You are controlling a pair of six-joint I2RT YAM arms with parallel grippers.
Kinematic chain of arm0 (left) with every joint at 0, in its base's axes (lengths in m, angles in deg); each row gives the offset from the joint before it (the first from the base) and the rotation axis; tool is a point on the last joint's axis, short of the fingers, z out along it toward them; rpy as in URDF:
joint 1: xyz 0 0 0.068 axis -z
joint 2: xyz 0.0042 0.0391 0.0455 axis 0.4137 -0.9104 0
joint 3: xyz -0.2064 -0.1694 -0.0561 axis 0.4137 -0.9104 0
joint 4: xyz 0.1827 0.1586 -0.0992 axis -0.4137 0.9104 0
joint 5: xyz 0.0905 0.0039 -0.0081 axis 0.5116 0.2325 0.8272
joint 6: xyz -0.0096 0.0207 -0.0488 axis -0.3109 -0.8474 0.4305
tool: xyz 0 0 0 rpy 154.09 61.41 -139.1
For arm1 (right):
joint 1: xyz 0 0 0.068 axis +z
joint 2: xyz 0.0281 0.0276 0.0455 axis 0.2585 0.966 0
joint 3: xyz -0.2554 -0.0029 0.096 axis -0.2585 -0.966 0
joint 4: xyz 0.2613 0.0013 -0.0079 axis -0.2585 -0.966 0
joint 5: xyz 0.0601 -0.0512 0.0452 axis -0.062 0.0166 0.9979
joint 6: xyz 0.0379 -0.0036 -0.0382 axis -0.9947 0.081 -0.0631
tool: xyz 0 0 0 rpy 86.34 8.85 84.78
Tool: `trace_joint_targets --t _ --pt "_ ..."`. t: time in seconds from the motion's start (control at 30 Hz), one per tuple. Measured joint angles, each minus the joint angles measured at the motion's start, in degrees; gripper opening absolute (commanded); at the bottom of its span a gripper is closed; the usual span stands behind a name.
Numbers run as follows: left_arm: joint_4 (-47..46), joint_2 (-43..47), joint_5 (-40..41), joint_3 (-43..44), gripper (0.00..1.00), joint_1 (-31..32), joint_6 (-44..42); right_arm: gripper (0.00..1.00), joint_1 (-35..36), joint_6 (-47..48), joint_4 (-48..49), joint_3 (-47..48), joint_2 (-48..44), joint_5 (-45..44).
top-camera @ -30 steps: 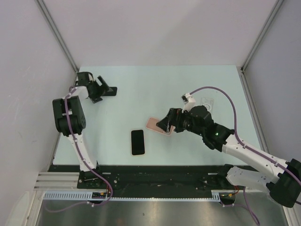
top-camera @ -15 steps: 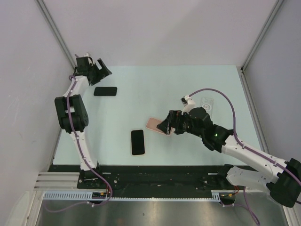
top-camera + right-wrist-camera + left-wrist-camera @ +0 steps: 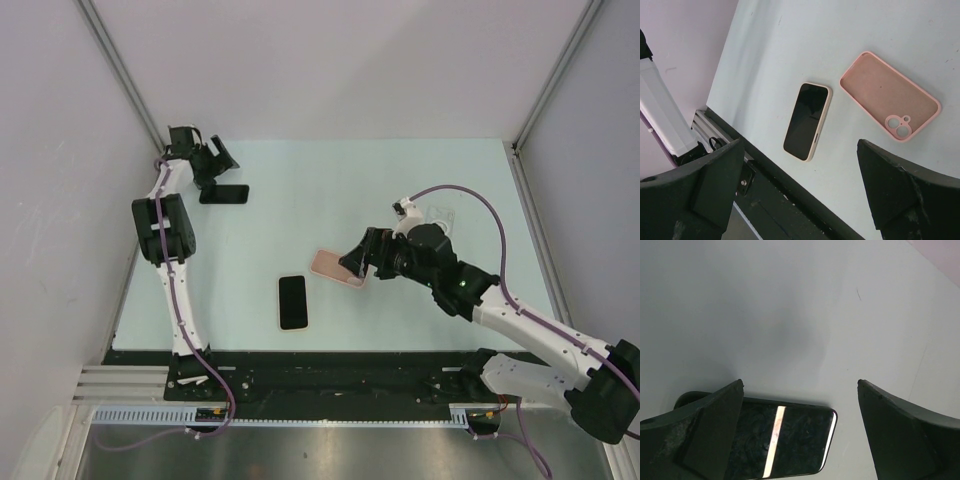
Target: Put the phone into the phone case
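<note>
An empty pink phone case (image 3: 333, 266) (image 3: 890, 95) lies inside-up mid-table. A phone (image 3: 292, 301) (image 3: 807, 121) with a cream rim and dark screen lies face up a little nearer and to its left. My right gripper (image 3: 360, 256) (image 3: 800, 145) hangs open above the case's right end, holding nothing. A second, black phone (image 3: 224, 194) (image 3: 785, 440) lies at the far left. My left gripper (image 3: 214, 160) (image 3: 800, 385) hovers open just beyond it, and its left finger (image 3: 700, 430) hides that phone's end.
A clear case (image 3: 441, 216) lies at the right, behind the right arm. Grey walls enclose the table (image 3: 330, 190) on three sides. The black base rail (image 3: 330, 365) runs along the near edge.
The left gripper drew back from the black phone toward the far-left corner, then eased nearer again; the phone stays flat on the table. The right gripper hardly moved, staying above the pink case.
</note>
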Motion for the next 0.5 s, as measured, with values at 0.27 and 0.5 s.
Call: trace_joint_targets --t 0.27,0.5 --pt "2.99 -0.09 2.27 1.2 0.99 0.04 -0.98 0.97 -0.96 -0.02 0.17 0.0 0.0 1.44" --pt "5.88 -0.09 4.2 1.2 1.0 0.04 -2.78 0.97 -0.96 -0.07 -0.15 -0.02 -0.9 1.95"
